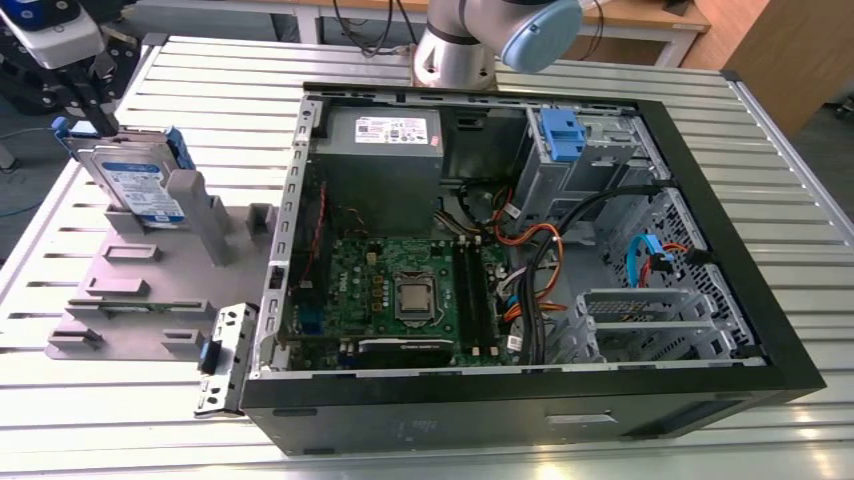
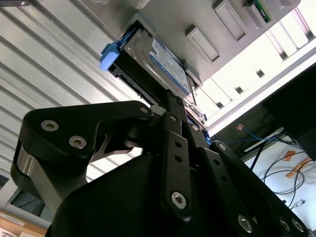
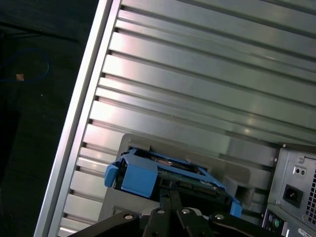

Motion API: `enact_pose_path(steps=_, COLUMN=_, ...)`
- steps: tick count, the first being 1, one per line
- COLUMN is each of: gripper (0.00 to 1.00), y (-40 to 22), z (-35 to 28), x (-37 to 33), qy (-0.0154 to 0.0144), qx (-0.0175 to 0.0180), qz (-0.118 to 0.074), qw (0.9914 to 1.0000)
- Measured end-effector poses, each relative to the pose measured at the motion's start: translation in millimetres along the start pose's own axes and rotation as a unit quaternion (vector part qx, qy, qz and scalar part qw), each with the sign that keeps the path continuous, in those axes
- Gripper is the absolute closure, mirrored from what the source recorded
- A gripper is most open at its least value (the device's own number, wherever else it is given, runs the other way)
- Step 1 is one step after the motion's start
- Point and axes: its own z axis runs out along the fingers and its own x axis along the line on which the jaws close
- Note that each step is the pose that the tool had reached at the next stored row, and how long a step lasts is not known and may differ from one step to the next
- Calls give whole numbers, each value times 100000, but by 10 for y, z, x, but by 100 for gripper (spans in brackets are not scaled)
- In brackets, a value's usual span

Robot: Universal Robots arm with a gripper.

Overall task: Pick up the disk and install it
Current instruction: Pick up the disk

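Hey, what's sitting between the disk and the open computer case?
In the exterior view, the grey holder's upright posts stand between the disk and the computer case; a metal bracket also lies between the holder and the case.

Ribbed metal table (image 1: 120, 400) — wooden cabinet (image 1: 787, 50) beyond, dark floor (image 3: 29, 148) beside.

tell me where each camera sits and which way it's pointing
exterior view: off the arm, high, looking down on the open computer case and the disk; arm and gripper show.
second wrist view: on the wrist, looking along the gripper to the disk.
first wrist view: on the wrist, looking past the gripper at the disk and table.
all share gripper and disk.
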Motion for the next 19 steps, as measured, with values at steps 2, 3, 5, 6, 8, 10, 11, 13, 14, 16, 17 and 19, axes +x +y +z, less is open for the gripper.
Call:
enact_pose_path(steps=2, gripper=89, y=0, z=0, x=0, qy=10, qx=-8, qz=-445, qw=99999)
enact_pose_path(steps=3, gripper=89, y=0, z=0, x=0, qy=17, qx=-8, qz=-505, qw=99999)
enact_pose_path(steps=5, gripper=89, y=0, z=0, x=0, qy=18, qx=-9, qz=-512, qw=99999)
enact_pose_path(steps=6, gripper=89, y=0, z=0, x=0, qy=20, qx=-8, qz=-512, qw=99999)
enact_pose_path(steps=8, gripper=89, y=0, z=0, x=0, qy=17, qx=-8, qz=-513, qw=99999)
enact_pose_path(steps=10, gripper=89, y=0, z=0, x=0, qy=17, qx=-12, qz=-607, qw=99998)
enact_pose_path(steps=11, gripper=89, y=0, z=0, x=0, qy=25, qx=-13, qz=-759, qw=99997)
enact_pose_path(steps=13, gripper=89, y=0, z=0, x=0, qy=46, qx=-25, qz=-1408, qw=99990)
enact_pose_path(steps=14, gripper=89, y=0, z=0, x=0, qy=65, qx=-35, qz=-2012, qw=99980)
enact_pose_path(steps=16, gripper=89, y=0, z=0, x=0, qy=120, qx=-62, qz=-3650, qw=99933)
enact_pose_path(steps=17, gripper=89, y=0, z=0, x=0, qy=149, qx=-77, qz=-4551, qw=99896)
enact_pose_path(steps=19, gripper=89, y=0, z=0, x=0, qy=207, qx=-106, qz=-6278, qw=99802)
